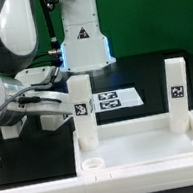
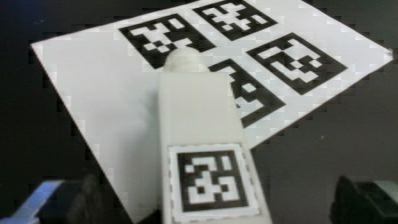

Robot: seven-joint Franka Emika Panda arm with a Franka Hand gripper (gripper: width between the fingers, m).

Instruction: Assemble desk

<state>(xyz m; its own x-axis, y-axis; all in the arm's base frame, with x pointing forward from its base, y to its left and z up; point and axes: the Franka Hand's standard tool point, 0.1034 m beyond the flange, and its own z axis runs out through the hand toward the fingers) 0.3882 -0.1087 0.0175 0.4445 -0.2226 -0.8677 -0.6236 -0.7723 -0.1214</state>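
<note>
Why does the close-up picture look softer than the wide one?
Wrist view: the leg fills the frame close to the lens, so its tag and the marker board behind look slightly blurred, and the corners are dim. Exterior view: sharper overall, though the nearby arm is soft and the white desk panel washes out.

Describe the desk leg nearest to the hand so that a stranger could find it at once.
Find the wide white rimmed panel at the front of the exterior view; two white tagged legs stand upright on it. The wanted leg is neither of these: it lies on the black table on the exterior view's left, under the open hand.
</note>
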